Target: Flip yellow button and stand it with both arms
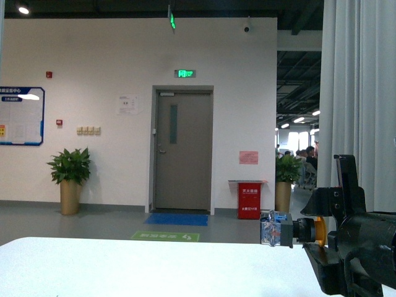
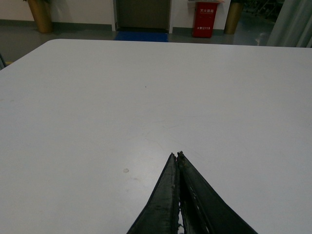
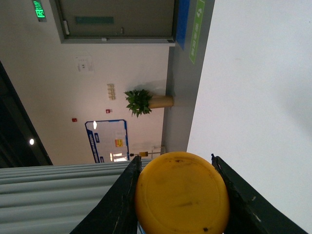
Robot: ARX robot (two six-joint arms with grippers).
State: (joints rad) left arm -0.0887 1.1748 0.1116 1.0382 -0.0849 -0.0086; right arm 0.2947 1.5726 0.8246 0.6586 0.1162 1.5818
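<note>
Colours: yellow button has a yellow-orange cap w/ a few dark specks, black body, bluish translucent end block. Right tool black; left tool black too, inner edges scuffed pale. Surface plain white. Bg of front view: wall off-white; door grey-brown at centre, exit sign green above it, mat blue below. Bin red w/ white lettering, right of centre. Plant green in gold pot at left. Board blue-framed at far left. Curtain pale grey w/ vertical folds, upper right.
</note>
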